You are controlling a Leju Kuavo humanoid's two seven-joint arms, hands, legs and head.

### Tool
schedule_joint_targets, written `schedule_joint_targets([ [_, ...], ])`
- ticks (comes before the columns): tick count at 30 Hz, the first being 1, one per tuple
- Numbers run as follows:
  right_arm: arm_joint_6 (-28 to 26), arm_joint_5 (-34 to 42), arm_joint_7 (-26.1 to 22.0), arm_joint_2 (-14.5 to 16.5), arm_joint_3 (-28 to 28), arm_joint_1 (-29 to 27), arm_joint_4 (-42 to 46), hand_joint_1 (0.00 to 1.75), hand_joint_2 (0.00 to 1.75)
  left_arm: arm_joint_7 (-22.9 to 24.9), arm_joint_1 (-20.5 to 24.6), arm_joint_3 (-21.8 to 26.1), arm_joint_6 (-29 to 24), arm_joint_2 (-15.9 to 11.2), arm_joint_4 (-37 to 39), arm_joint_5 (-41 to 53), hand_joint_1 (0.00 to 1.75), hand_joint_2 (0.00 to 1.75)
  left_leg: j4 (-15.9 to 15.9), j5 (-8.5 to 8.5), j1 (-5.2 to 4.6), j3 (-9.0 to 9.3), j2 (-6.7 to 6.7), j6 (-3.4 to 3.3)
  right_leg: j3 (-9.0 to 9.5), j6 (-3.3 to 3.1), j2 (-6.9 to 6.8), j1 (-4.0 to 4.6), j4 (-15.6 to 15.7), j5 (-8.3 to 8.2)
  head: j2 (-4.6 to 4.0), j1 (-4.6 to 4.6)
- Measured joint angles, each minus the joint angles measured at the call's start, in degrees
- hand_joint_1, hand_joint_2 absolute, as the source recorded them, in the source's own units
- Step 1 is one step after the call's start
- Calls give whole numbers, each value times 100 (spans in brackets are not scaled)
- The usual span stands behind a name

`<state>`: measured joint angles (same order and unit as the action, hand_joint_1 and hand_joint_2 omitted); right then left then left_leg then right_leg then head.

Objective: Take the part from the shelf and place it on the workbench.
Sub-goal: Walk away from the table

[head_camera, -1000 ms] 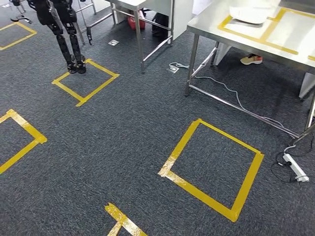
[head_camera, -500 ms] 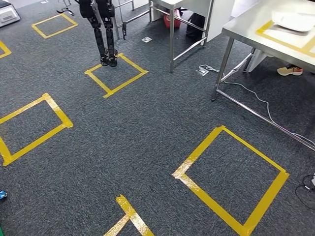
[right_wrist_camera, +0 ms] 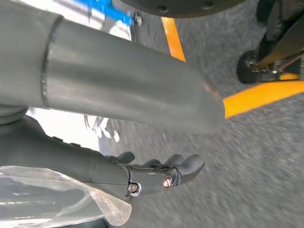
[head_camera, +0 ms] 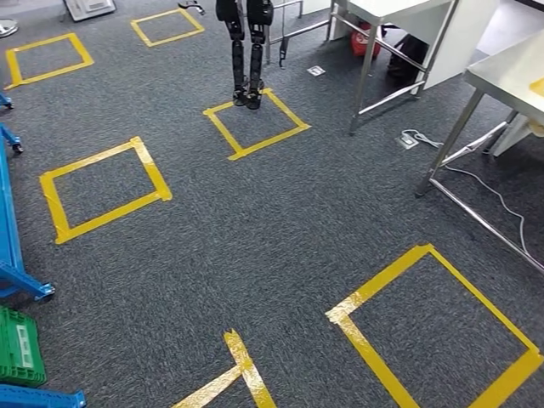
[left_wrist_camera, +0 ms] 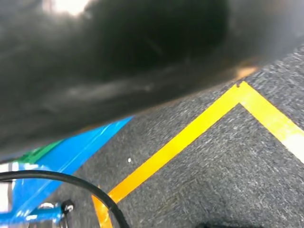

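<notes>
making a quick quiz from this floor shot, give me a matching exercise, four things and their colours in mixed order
Things:
1. tape squares
2. crate
3. rack frame
4. carpet

Colours:
a. blue
b. dark grey
c. yellow
d. green

Pairs: 1-c, 2-d, 3-a, 4-b

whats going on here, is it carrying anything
Nothing is being handled right now. The head view looks down at grey carpet marked with yellow tape squares, with a blue shelf frame and a green crate at the left edge and a metal workbench at the far right. The right hand hangs beside the robot, fingers loosely extended, holding nothing. Another robot's legs stand on a tape square further off. No part is visible.
</notes>
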<state>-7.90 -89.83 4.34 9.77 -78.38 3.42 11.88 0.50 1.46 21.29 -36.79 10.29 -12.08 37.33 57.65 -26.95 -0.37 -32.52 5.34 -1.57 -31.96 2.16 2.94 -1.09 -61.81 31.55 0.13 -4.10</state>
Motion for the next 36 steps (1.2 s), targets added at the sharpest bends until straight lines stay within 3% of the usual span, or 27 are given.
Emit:
schedule_joint_targets([
  [2,-11,-11,2,1,76,0,-1,0,0,7,2,0,7,-2,4,8,0,0,34,-5,4,-32,135,66,164,-19,196,-13,371,-92,0,3],
  [4,-47,-14,16,2,158,3,-2,0,0,15,-18,0,13,-8,7,16,0,0,31,19,22,-66,268,138,215,-80,111,6,392,-89,0,6],
  [5,-73,-15,22,2,214,6,-2,0,0,17,-33,0,15,-11,9,24,0,0,53,7,23,-85,224,167,240,-122,39,8,407,-105,0,8],
  [7,-112,-16,20,3,344,4,-3,0,0,19,-45,0,16,-15,10,41,0,0,346,-172,11,-223,-72,220,272,-200,-126,6,441,-129,0,34],
  [8,-123,-16,18,4,412,-3,-5,0,0,19,-40,0,15,-16,10,47,0,0,661,-344,9,-370,-274,243,282,-227,-221,15,447,-127,-1,48],
  [9,-127,-16,16,4,471,-13,-8,0,0,20,-35,0,15,-17,10,48,0,0,1058,-530,16,-562,-391,265,285,-245,-320,27,447,-115,-1,58],
  [11,-126,-16,15,4,568,-26,-12,0,0,20,-43,0,17,-18,10,28,0,0,1642,-714,36,-847,-467,285,296,-259,-516,45,446,-90,-2,57],
  [12,-122,-16,15,4,609,-24,-14,0,0,20,-61,1,23,-19,10,10,0,0,1649,-647,41,-848,-484,282,306,-259,-602,50,446,-75,-1,58],
  [14,-114,-16,13,4,690,-10,-20,0,0,21,-97,6,47,-23,10,-28,0,0,1041,-273,28,-532,-592,239,351,-243,-749,58,447,-38,-1,58],
  [16,-114,-16,3,4,778,0,-31,0,0,46,-97,23,86,-27,10,-58,0,0,332,-38,-38,-163,-860,159,378,-190,-882,78,447,18,-2,57],
  [18,-121,-16,-16,4,873,13,-42,0,0,100,-90,44,132,-33,10,-81,0,0,86,-40,-96,-47,-961,97,394,-128,-1016,95,460,65,-1,53],
  [19,-125,-16,-27,4,923,30,-46,0,0,129,-98,57,154,-39,10,-90,0,0,65,-36,-98,-50,-888,72,443,-103,-1083,98,476,79,-1,53],
  [20,-128,-16,-34,4,978,50,-51,0,0,155,-114,68,176,-46,10,-98,0,0,36,-23,-85,-38,-817,47,465,-78,-1081,91,479,101,-1,53],
  [22,-137,-17,-54,4,1095,74,-58,0,0,187,-131,89,205,-58,10,-114,0,0,-25,13,-49,-12,-685,-13,410,-33,-796,70,263,274,-1,44],
  [24,-142,-18,-69,4,1198,58,-64,0,0,195,-118,96,224,-58,10,-117,0,0,-43,26,-29,-5,-543,-50,63,-10,-421,47,-427,623,0,26],
  [25,-140,-18,-71,4,1237,46,-68,0,0,195,-112,98,232,-57,10,-113,0,0,-42,25,-27,-6,-460,-58,-154,0,-347,43,-819,766,1,20],
  [26,-140,-17,-72,4,1271,36,-71,0,0,192,-112,101,239,-55,10,-108,0,0,-41,23,-27,-3,-374,-60,-332,9,-316,41,-1098,816,1,18],
  [27,-140,-16,-70,4,1302,28,-74,0,0,186,-116,107,244,-53,10,-99,0,0,-38,19,-26,5,-286,-59,-421,15,-305,39,-1159,734,1,18],
  [28,-140,-16,-68,4,1328,23,-75,0,0,178,-120,113,247,-51,10,-91,0,0,-34,14,-23,16,-198,-52,-409,20,-293,34,-1010,549,1,19],
  [29,-140,-15,-66,4,1350,22,-75,0,0,166,-125,118,251,-45,10,-82,0,0,-24,3,-17,29,-109,-38,-295,26,-234,22,-652,282,1,19],
  [31,-132,-15,-60,4,1375,21,-85,0,0,140,-125,123,261,-32,10,-69,0,0,19,-28,-11,24,49,12,-20,33,67,-20,65,-55,-1,21],
  [33,-121,-14,-52,4,1399,19,-99,0,0,119,-128,125,264,-23,10,-62,0,0,51,-31,-1,-22,189,78,118,9,258,-32,345,-98,-1,26],
  [35,-116,-14,-41,2,1424,18,-106,0,0,109,-154,129,260,-21,10,-58,0,0,56,-16,21,-57,290,143,159,-60,140,-19,375,-114,-1,27],
  [36,-116,-15,-38,-1,1435,19,-105,0,0,106,-168,131,257,-20,10,-56,0,0,101,-46,19,-81,210,170,176,-103,66,-17,393,-125,0,36],
])
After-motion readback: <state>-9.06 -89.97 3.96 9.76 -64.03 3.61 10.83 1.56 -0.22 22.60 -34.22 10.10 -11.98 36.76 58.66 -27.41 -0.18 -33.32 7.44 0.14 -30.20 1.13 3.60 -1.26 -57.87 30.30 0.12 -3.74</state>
